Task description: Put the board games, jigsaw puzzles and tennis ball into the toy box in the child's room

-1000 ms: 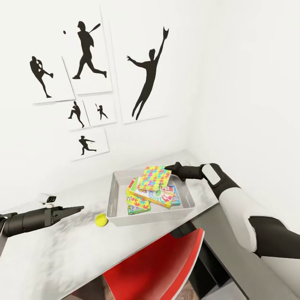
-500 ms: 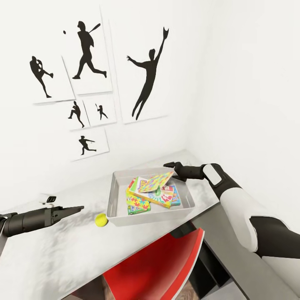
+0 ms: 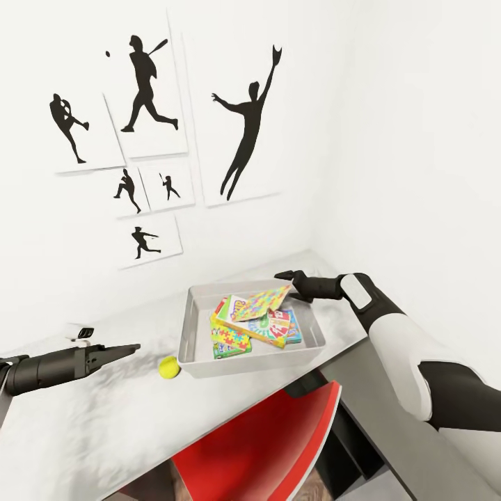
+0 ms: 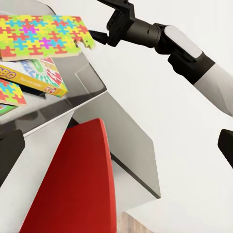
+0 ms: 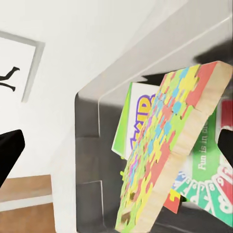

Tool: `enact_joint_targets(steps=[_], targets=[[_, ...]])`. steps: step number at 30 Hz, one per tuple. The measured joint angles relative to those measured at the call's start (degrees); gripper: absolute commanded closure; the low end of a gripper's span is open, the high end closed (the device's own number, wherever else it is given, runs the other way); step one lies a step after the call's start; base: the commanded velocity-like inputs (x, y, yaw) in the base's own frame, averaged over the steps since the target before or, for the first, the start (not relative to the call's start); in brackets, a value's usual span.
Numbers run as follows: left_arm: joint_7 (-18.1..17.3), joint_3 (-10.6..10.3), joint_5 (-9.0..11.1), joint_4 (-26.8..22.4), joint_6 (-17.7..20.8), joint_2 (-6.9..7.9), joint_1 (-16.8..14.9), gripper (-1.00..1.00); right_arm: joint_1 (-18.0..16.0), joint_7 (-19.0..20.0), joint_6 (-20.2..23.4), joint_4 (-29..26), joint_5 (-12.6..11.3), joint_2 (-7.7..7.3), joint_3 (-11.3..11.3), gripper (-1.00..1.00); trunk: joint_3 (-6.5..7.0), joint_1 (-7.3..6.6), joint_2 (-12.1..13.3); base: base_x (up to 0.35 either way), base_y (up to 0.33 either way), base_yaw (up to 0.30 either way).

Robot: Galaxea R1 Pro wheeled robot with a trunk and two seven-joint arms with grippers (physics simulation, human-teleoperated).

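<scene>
Mosaic puzzle (image 3: 261,301): let go a second ago, now tilted steeply on the games inside the grey bin (image 3: 198,351).
Right gripper (image 3: 284,277): spread wide, just past the puzzle's raised corner, over the bin's far rim.
Left gripper (image 3: 132,346): low over the counter (image 3: 83,424); cannot tell if spread or pressed together.
Ball (image 3: 168,367): on the counter, touching the bin's outer wall.
Remaining: ball only, by the look of it.

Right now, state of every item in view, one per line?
toy box: on the table, holding game boxes.
mosaic jigsaw puzzle: tilted on the pile in the toy box, beside the right gripper, jaws open.
second jigsaw puzzle: flat in the toy box.
Skip-Bo box: in the toy box.
tennis ball: on the table, outside the toy box.
left gripper: empty.
</scene>
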Motion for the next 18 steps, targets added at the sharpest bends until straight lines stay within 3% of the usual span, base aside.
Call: enact_joint_targets(steps=[7,18], targets=[[0.0,0.0,-0.01,0.0,0.0,0.0,0.0,-1.0,0.48,-0.31,0.41,0.0,0.04,-2.16,0.02,-1.0,0.0,0.0,0.0,0.0,0.0,0.0],[0.0,0.0,-0.01,0.03,0.0,0.0,0.0,-1.0,1.29,-0.52,0.6,0.0,0.13,-2.96,0.04,-1.0,0.0,0.0,0.0,0.0,0.0,0.0]])
